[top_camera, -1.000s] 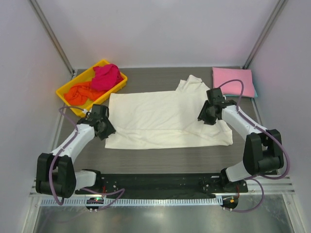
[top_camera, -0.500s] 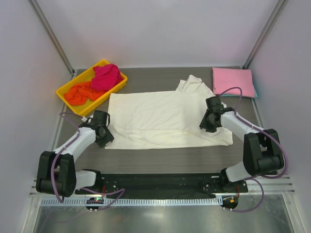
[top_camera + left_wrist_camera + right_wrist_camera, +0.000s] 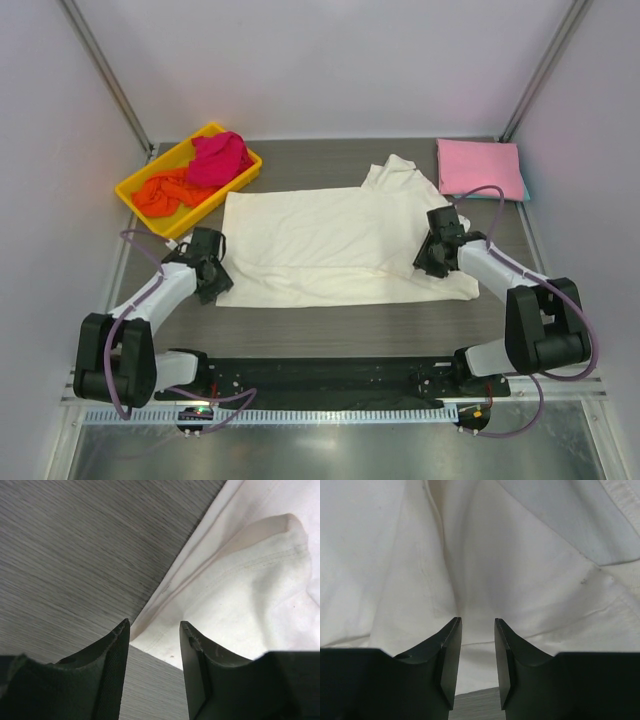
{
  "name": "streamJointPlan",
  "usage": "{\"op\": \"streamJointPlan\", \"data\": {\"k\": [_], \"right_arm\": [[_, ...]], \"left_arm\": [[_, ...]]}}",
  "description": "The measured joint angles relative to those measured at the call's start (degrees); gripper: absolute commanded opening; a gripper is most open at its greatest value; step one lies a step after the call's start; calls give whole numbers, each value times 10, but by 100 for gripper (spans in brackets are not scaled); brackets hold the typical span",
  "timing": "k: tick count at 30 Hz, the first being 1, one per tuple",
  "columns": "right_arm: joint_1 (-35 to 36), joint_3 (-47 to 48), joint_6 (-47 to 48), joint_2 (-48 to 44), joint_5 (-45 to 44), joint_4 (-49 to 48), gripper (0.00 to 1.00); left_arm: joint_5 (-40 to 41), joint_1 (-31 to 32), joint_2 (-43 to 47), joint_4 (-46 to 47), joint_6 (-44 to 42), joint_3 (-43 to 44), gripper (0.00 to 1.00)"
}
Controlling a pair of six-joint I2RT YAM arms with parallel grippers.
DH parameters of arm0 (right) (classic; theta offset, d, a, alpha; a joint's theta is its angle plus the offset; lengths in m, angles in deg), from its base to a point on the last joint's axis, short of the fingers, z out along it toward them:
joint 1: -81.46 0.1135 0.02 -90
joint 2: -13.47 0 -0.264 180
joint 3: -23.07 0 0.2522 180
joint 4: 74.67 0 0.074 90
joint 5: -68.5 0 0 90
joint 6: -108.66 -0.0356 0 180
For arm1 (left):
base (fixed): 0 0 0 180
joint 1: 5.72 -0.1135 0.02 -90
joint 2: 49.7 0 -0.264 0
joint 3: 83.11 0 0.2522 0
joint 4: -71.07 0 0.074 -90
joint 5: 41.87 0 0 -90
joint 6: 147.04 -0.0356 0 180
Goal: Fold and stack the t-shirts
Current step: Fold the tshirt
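Note:
A cream-white t-shirt [image 3: 330, 245] lies spread flat mid-table, its folded sleeve showing in the left wrist view [image 3: 250, 580]. My left gripper [image 3: 213, 276] [image 3: 152, 626] hovers open at the shirt's near-left corner, with only bare table and the corner's hem between its fingers. My right gripper [image 3: 431, 258] [image 3: 477, 621] stands open low over the shirt's right side [image 3: 485, 555], gripping nothing. A folded pink t-shirt [image 3: 479, 168] lies at the back right with a teal edge [image 3: 524, 190] peeking from under it. Magenta [image 3: 220, 158] and orange [image 3: 163, 192] t-shirts sit crumpled in the tray.
The yellow plastic tray [image 3: 130, 183] stands at the back left. Metal frame posts [image 3: 105, 75] rise at both back corners. Dark wood-grain table [image 3: 85, 555] shows left of the shirt and along the near edge [image 3: 340, 325].
Both grippers have slid toward the near edge of the cream-white shirt. The left jaws have spread a little wider. The shirt itself lies as before.

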Motion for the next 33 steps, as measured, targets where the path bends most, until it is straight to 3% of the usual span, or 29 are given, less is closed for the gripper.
{"op": "streamJointPlan", "data": {"k": [7,18,24,26,30,33], "right_arm": [[-6,-19,2,-2,0,-18,38],[-32,-69,-9,-26,-11,-62,38],[-33,-71,-16,-28,-15,-67,38],[-33,-71,-17,-28,-14,-67,38],[-33,-71,-17,-32,-7,-65,40],[-34,-70,-16,-46,3,-54,42]], "left_arm": [[-21,0,-6,15,-5,0,0],[5,0,61,-32,42,-7,0],[15,1,53,-62,82,-19,1],[15,1,42,-72,93,-18,5],[29,2,27,-104,109,-15,27],[45,2,27,-125,112,-7,34]]}}
